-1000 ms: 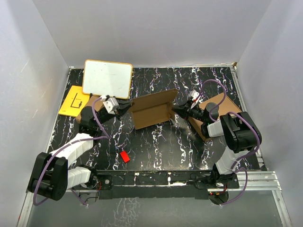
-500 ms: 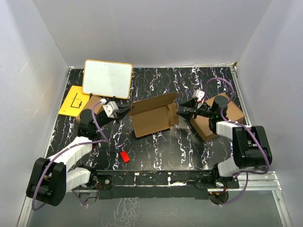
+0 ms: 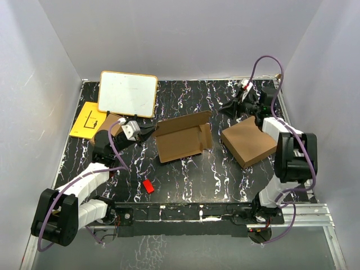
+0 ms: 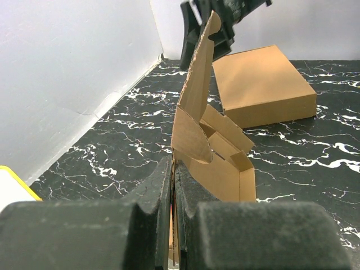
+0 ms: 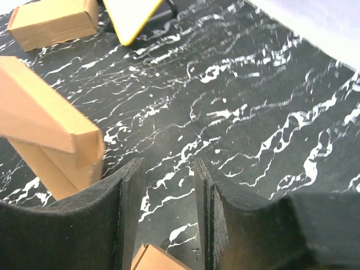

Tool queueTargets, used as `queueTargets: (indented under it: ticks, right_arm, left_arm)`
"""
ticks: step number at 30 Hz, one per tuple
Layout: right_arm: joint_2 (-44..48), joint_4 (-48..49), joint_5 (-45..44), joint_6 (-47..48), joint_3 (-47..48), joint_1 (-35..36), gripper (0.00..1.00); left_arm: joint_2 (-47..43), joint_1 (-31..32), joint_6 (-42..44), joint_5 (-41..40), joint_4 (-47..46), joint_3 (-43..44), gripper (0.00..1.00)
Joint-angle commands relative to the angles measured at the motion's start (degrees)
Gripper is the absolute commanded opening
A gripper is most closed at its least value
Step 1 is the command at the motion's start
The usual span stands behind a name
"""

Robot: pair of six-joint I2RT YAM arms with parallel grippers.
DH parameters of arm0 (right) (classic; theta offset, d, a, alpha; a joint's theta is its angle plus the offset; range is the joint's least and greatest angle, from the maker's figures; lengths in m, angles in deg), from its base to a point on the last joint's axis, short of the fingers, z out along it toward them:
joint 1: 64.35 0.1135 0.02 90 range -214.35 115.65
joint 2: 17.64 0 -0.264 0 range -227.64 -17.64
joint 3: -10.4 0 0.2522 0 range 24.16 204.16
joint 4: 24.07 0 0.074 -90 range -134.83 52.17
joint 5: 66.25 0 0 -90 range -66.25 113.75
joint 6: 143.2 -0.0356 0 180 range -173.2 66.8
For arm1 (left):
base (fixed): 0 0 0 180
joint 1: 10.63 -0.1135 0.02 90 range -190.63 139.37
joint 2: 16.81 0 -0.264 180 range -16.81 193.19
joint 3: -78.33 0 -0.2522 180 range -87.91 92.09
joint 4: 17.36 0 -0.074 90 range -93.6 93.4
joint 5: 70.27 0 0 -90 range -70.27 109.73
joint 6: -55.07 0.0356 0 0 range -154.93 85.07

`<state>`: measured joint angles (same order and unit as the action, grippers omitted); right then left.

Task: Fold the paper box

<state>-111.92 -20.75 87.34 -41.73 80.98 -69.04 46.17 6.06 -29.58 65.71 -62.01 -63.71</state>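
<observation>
Fold step: left hand (image 3: 149,130) pinched paper box (image 3: 183,138) edge; right hand (image 3: 228,107) spread, empty, well beyond it; probably grips a flap next.

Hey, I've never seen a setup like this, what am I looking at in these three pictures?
A two-armed robot works at a black marbled table. One picture looks down from above; the other two come from cameras on each wrist. The left fingers are pinched shut on an edge of the half-folded paper box. The right fingers stand apart, holding nothing, near the far right corner. Also lying there: a closed brown box, a whiteboard, a yellow sheet and a small red item.
</observation>
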Motion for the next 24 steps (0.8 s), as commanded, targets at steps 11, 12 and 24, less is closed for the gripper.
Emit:
queueTargets:
  ticks: [11, 12, 24]
  right_arm:
    - [-13.51, -11.48, 2.09, 2.51, 7.08, 4.23, 0.45]
    - [-13.62, -12.7, 3.23, 4.14, 7.08, 4.2, 0.45]
    - [-12.28, -36.78, 13.79, 33.62, 9.67, 7.33, 0.52]
  left_arm:
    - [-0.79, 0.23, -1.74, 1.69, -5.05, -0.21, 0.0]
    - [-0.64, 0.23, -1.89, 1.66, -5.22, -0.21, 0.0]
    - [-0.97, 0.28, -1.38, 1.57, -4.67, -0.21, 0.0]
